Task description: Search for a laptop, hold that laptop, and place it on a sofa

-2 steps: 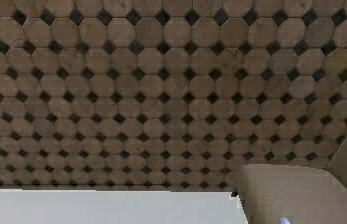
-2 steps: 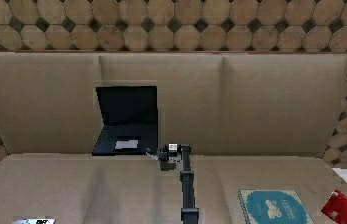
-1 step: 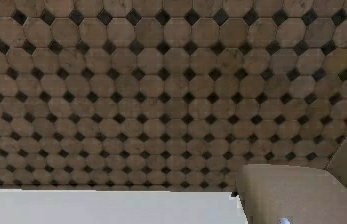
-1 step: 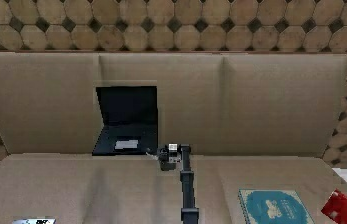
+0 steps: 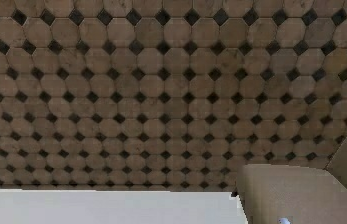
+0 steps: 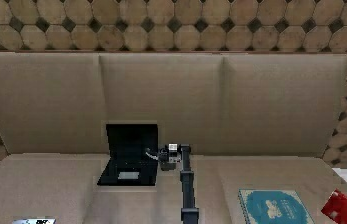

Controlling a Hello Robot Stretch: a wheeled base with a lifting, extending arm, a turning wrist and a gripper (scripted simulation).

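You have the laptop (image 6: pixel 131 152), lid up, on the sofa (image 6: pixel 271 100) seat left of middle, the tool (image 6: pixel 155 156) at its right edge, its hold impossible to tell; placing looks nearly done, so next leave the laptop and draw the arm (image 6: pixel 188 188) back.

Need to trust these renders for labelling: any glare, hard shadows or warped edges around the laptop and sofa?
Arm side view: soft even light, no glare on the open black laptop; the beige cushioned sofa shades at its seams, and its side edges lean only in the picture. Forward view: the brown octagon tiles show no glare.
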